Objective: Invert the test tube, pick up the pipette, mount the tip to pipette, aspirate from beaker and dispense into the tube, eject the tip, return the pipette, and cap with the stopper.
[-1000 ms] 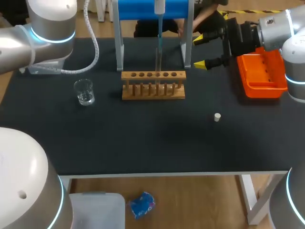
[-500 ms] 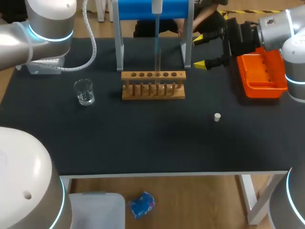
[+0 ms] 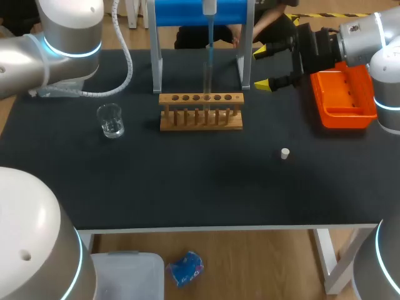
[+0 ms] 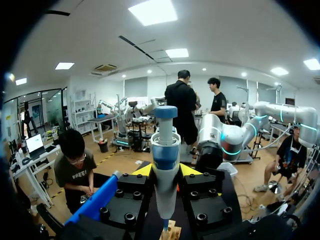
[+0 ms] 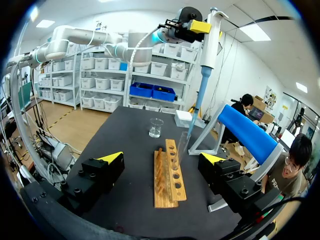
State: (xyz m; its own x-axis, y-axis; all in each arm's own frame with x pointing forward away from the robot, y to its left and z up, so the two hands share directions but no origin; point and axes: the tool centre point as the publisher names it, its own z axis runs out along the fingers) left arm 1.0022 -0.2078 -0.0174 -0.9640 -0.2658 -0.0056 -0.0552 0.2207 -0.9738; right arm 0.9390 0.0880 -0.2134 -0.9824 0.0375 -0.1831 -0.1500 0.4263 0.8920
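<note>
My left gripper (image 4: 166, 170) is shut on the white and blue pipette (image 4: 164, 160), held upright above the wooden rack (image 3: 200, 111). The pipette (image 3: 209, 37) points its tip down into a clear test tube (image 3: 206, 84) that stands in the rack. In the right wrist view, the pipette (image 5: 209, 42) hangs over the tube (image 5: 181, 145). The beaker (image 3: 110, 120) sits left of the rack. A small white stopper (image 3: 285, 153) lies on the mat at the right. My right gripper (image 3: 272, 65) is open and empty, right of the rack.
The blue pipette stand (image 3: 200, 12) straddles the space behind the rack. An orange tip box (image 3: 342, 94) sits at the right edge, beside my right arm. The dark mat in front of the rack holds only the stopper.
The left arm and pipette swayed slightly to the left and back again, staying over the tube. The right arm has not moved.
</note>
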